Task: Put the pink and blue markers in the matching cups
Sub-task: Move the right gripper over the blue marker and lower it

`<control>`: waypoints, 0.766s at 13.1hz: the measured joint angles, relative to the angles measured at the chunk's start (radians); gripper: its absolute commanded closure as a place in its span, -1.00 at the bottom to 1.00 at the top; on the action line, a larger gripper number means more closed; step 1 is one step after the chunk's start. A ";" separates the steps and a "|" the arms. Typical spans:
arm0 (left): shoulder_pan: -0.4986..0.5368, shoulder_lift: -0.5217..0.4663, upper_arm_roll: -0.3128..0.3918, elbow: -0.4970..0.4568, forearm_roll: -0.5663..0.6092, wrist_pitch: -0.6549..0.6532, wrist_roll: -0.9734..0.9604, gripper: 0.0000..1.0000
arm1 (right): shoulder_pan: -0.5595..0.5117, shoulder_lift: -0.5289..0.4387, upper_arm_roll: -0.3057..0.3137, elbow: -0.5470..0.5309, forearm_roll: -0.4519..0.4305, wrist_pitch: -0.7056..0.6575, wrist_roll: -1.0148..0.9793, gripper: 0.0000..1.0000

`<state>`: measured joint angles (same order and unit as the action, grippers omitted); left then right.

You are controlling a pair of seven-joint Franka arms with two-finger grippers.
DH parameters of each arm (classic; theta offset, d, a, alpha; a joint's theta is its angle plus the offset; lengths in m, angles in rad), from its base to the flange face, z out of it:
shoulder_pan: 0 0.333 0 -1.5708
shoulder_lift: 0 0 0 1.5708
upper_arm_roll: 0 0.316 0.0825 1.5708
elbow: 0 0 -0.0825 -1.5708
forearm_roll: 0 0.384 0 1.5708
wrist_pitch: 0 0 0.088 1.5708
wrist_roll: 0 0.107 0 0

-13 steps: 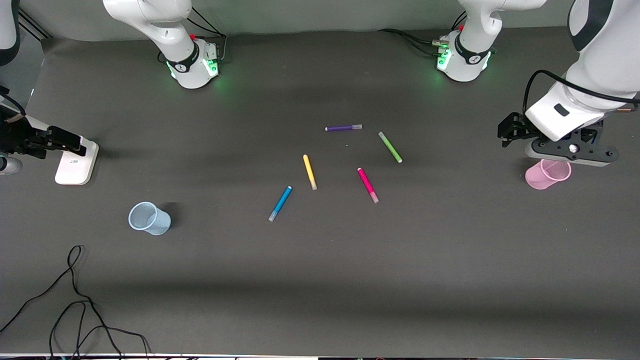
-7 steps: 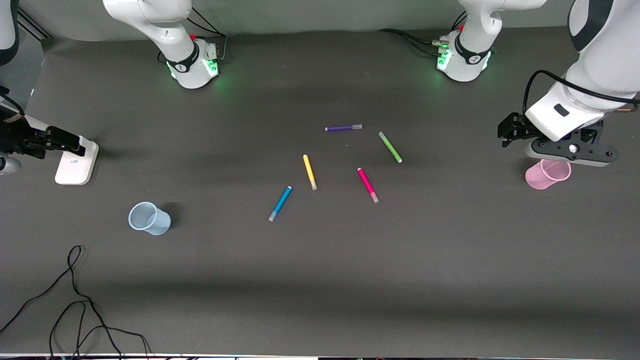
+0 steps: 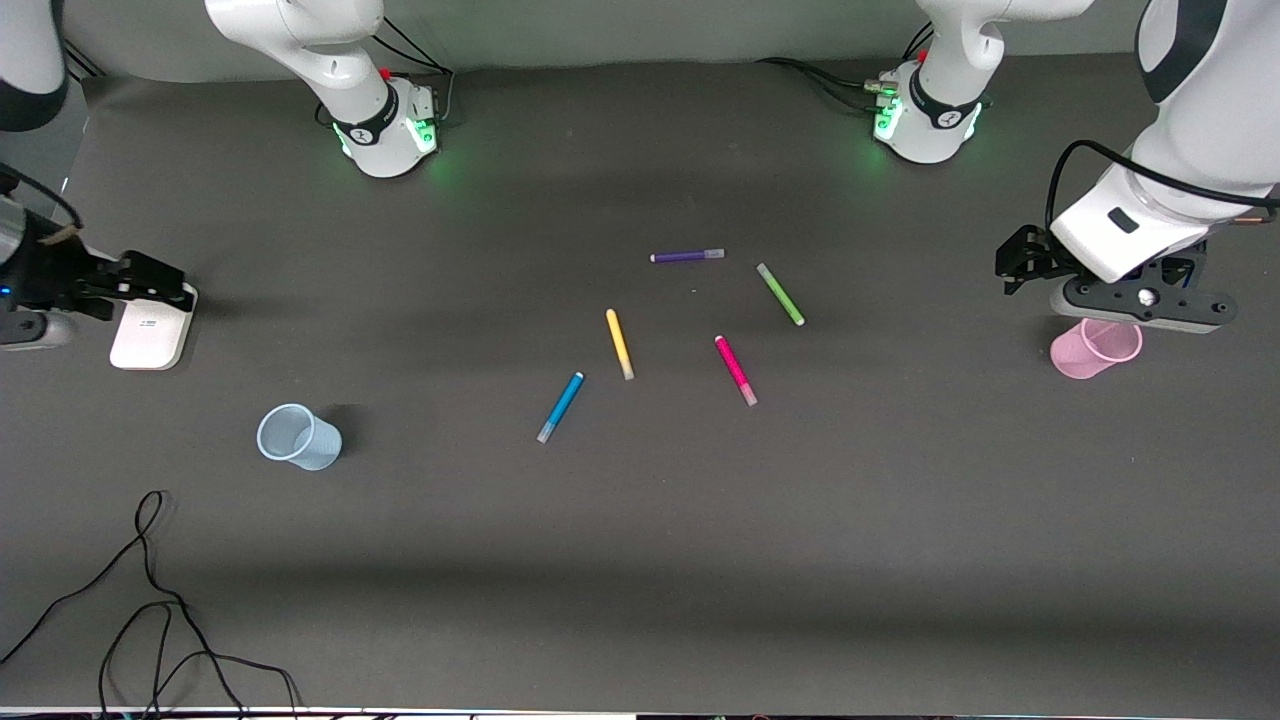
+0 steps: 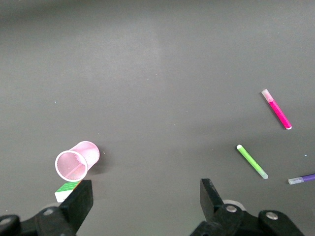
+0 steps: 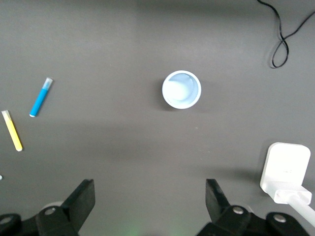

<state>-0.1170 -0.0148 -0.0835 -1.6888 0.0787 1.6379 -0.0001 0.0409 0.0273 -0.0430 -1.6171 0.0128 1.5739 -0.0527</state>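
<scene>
left gripper [image 4: 142, 201] spread over pink cup [image 3: 1095, 349] | right gripper [image 5: 150, 201] spread

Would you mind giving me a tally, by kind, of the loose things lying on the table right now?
Markers: 5 (blue marker, pink marker, yellow marker, green marker, purple marker)
Cups: 2 (blue cup, pink cup)
White device: 1
Black cable: 1
Small green-and-white block beside the pink cup: 1
Total: 10
</scene>
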 measured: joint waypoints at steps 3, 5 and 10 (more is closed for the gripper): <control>0.005 0.000 0.002 0.000 0.000 0.000 0.000 -0.95 | 0.092 0.000 0.003 -0.017 0.000 0.024 0.166 -1.00; 0.007 0.000 0.003 0.000 0.000 0.000 0.000 -0.95 | 0.170 0.001 0.006 -0.022 0.000 0.039 0.309 -1.00; 0.007 0.000 0.003 0.001 0.000 0.000 0.000 -0.95 | 0.353 0.010 0.011 -0.081 0.051 0.128 0.675 -1.00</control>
<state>-0.1103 -0.0145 -0.0801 -1.6879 0.0787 1.6379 -0.0001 0.3942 0.0370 -0.0321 -1.6986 0.0636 1.7021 0.6222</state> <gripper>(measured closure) 0.026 0.000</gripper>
